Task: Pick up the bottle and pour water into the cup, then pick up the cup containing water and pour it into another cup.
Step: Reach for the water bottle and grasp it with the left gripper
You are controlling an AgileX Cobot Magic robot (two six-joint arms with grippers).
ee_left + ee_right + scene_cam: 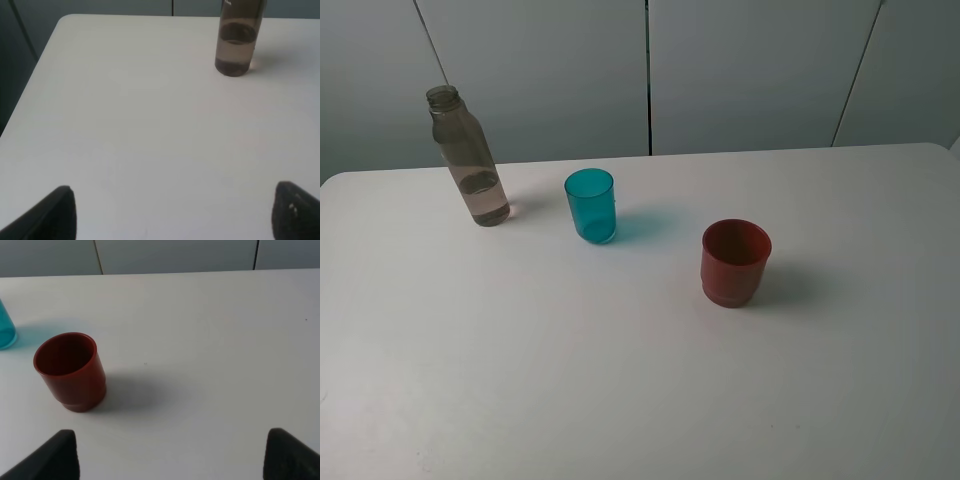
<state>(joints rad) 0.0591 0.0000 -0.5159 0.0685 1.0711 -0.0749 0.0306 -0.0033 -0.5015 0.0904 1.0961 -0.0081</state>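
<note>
On my left wrist view the left gripper (175,214) has its jaws wide apart, with nothing between them but bare table (125,125). Both dark fingertips (59,216) sit over the white surface and touch nothing that I can see. Ahead of them and off toward one finger's side stands the bottle (236,45), upright, well apart from the gripper, with a little water in its lower part.

On my right wrist view the right gripper (174,455) is spread just as wide and holds nothing. The red cup (70,372) stands upright ahead of one finger, near it but clear of it, mouth up, and I see no water inside. Beyond it, at the frame edge, I catch a sliver of the teal cup (5,331).

From the high camera the three things stand in a slanting row on the table (620,390): the bottle (470,170) at the far left, uncapped; the teal cup (590,205) near the middle; the red cup (735,262) nearer and to the right. None of them touch.
</note>
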